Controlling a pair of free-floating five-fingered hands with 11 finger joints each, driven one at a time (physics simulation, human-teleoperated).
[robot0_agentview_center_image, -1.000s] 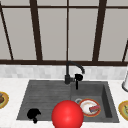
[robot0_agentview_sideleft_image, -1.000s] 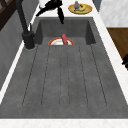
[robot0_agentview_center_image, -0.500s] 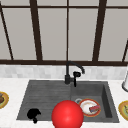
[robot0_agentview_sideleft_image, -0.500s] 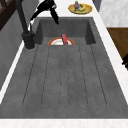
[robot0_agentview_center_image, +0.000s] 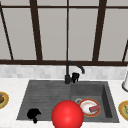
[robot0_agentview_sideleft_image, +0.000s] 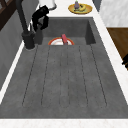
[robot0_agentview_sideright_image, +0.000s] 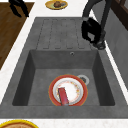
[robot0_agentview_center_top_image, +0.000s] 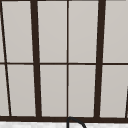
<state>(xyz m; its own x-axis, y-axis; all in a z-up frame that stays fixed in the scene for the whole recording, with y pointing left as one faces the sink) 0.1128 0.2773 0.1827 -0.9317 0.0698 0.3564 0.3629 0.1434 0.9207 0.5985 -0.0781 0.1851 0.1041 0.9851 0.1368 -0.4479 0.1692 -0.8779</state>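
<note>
Right hand (robot0_agentview_center_image: 75, 77) seems curled round the tap (robot0_agentview_center_image: 68, 72) lever; turn it gently, square on. Left hand (robot0_agentview_center_image: 33, 114) hangs loosely curled, idle.

- I'm counting two hands: my right hand (robot0_agentview_center_image: 75, 77), my left hand (robot0_agentview_center_image: 33, 114).
- One faucet (robot0_agentview_center_image: 68, 75).
- One red ball (robot0_agentview_center_image: 67, 115).
- One plate (robot0_agentview_sideright_image: 68, 90) in the basin.
- Two yellow dishes (robot0_agentview_center_image: 123, 109) (robot0_agentview_center_image: 2, 99) on the counter.
</note>
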